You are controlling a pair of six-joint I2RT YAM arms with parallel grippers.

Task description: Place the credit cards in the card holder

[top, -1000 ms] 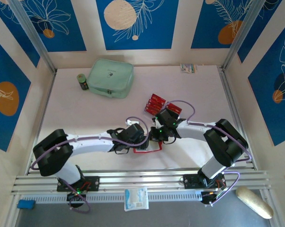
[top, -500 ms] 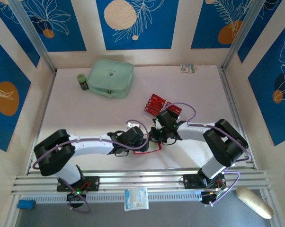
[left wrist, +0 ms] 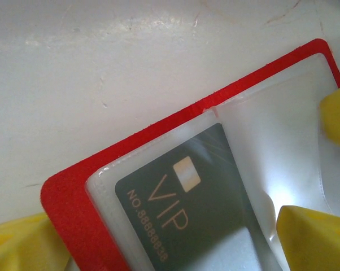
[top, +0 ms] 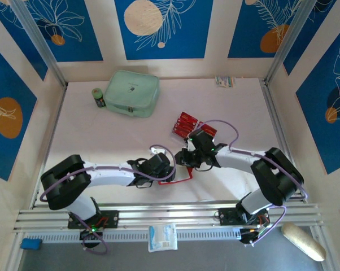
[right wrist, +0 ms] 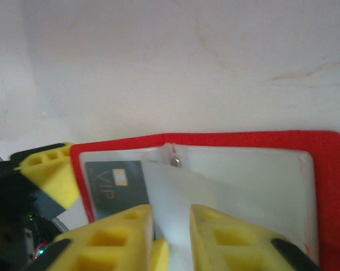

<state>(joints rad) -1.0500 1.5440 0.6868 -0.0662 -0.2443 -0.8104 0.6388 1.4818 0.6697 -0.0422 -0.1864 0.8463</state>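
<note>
Well, the card holder [right wrist: 328, 186] lies open on the table [top: 102, 135], near middle — one card [left wrist: 175, 217] sleeved inside. The left gripper [top: 169, 168] is spread wide over it, and the right gripper [right wrist: 171, 223] is narrowly parted.

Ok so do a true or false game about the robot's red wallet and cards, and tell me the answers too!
1. The card holder lies open with a dark VIP card in a clear pocket. True.
2. The mint-green case touches the card holder. False: it sits far back on the left, beside a small dark can.
3. Every card is inside the holder. False: a pile of red cards lies outside it, beyond the right claw.
4. Both claws are at the card holder. True.
5. The left claw is squeezed shut. False: its fingers stand wide apart.
</note>
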